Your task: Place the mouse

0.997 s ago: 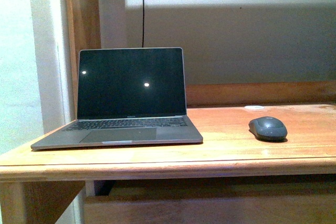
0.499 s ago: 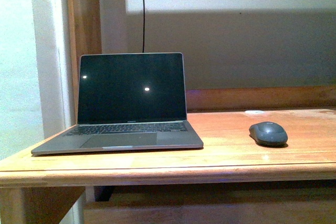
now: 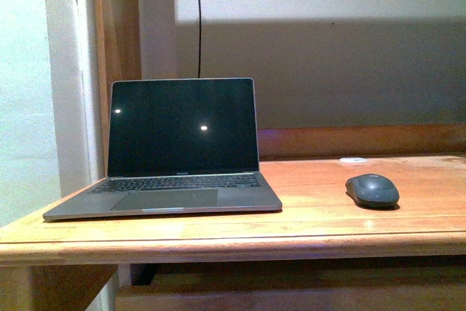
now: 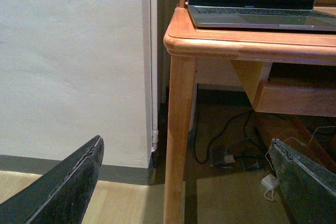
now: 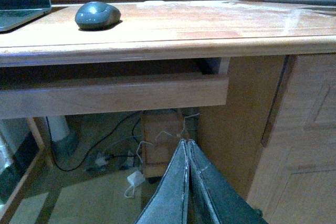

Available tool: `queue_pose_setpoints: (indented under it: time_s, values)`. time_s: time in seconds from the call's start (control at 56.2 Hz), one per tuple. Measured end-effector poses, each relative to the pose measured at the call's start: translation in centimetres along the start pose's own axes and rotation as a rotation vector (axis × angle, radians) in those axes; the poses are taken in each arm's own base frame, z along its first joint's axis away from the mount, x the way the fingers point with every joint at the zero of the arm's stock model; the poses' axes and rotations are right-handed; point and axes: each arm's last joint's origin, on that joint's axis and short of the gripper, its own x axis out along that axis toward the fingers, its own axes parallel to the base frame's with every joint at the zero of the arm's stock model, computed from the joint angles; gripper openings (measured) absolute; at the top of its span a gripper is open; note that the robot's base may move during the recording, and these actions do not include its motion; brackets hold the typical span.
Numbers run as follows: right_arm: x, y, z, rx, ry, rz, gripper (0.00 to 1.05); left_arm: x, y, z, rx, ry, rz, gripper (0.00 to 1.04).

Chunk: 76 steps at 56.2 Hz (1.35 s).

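View higher; mouse (image 3: 372, 190) right of laptop (image 3: 178, 148)

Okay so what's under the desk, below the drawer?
Under the desk, below its drawer, cables and a white plug lie on the floor. The drawer's inside is hidden.

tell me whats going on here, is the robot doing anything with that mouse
Nothing is being handled right now. The mouse sits alone on the wooden desk, to the right of the open laptop, whose screen is dark. Both arms hang below desk height: the left gripper is open, the right gripper is shut and empty.
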Motion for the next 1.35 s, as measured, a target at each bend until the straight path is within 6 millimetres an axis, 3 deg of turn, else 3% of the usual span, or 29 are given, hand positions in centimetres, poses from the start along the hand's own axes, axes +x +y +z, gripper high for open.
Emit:
queue_pose_setpoints:
  time_s: [0.196,0.338,0.499,0.766,1.353]
  values:
    - [0.00,0.00,0.00,0.000,0.000,-0.001,0.03,0.00,0.00,0.00,0.000,0.000,0.000,0.97]
    - [0.00,0.00,0.00,-0.002,0.000,0.000,0.25,0.00,0.00,0.00,0.000,0.000,0.000,0.97]
    - [0.00,0.00,0.00,-0.002,0.000,0.000,0.58,0.00,0.00,0.00,0.000,0.000,0.000,0.97]
    - [0.00,0.00,0.00,-0.002,0.000,0.000,0.98,0.00,0.00,0.00,0.000,0.000,0.000,0.97]
    - [0.00,0.00,0.00,-0.002,0.000,0.000,0.97,0.00,0.00,0.00,0.000,0.000,0.000,0.97]
